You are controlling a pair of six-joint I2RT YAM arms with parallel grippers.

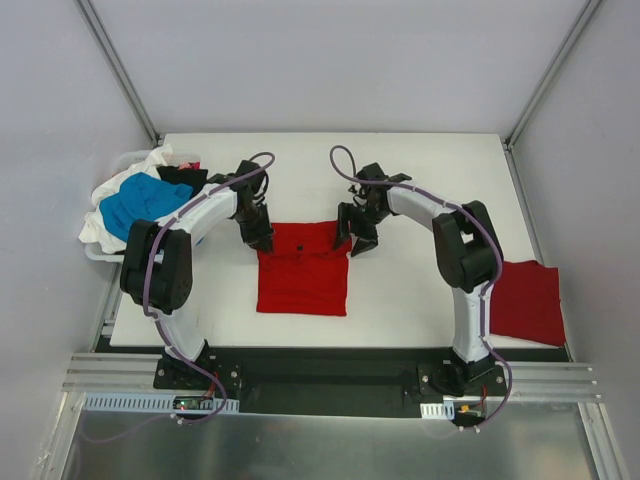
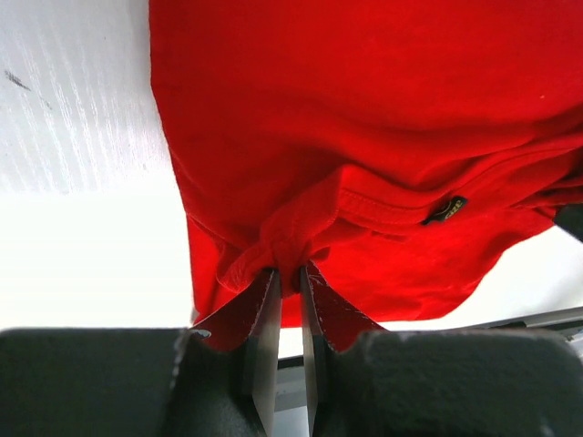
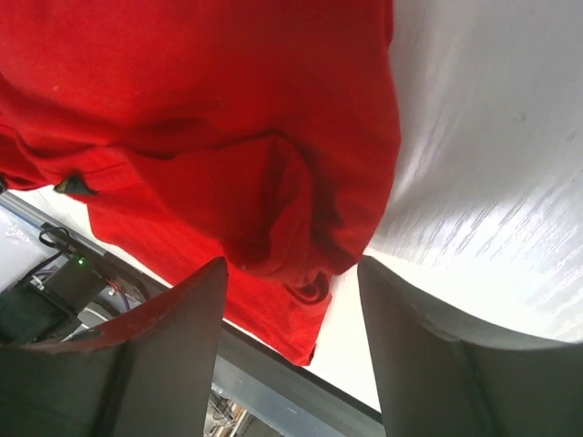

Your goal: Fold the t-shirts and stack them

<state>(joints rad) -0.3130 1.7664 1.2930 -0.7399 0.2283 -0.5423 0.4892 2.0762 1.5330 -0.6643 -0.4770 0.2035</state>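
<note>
A red t-shirt (image 1: 303, 268) lies folded into a rough square in the middle of the white table (image 1: 400, 180). My left gripper (image 1: 262, 240) is at its far left corner, shut on a pinch of the red cloth (image 2: 290, 259). My right gripper (image 1: 357, 240) hovers at the far right corner with its jaws open; a bunched fold of the t-shirt (image 3: 291, 228) lies between and beyond its fingers (image 3: 182, 337), not held. A small black label (image 2: 444, 209) shows on the cloth. A second red t-shirt (image 1: 525, 300), folded flat, lies at the table's right edge.
A white basket (image 1: 125, 210) at the far left holds a heap of blue (image 1: 145, 205), white and black shirts. Grey walls and metal frame posts surround the table. A black rail (image 1: 330, 360) carries both arm bases at the near edge.
</note>
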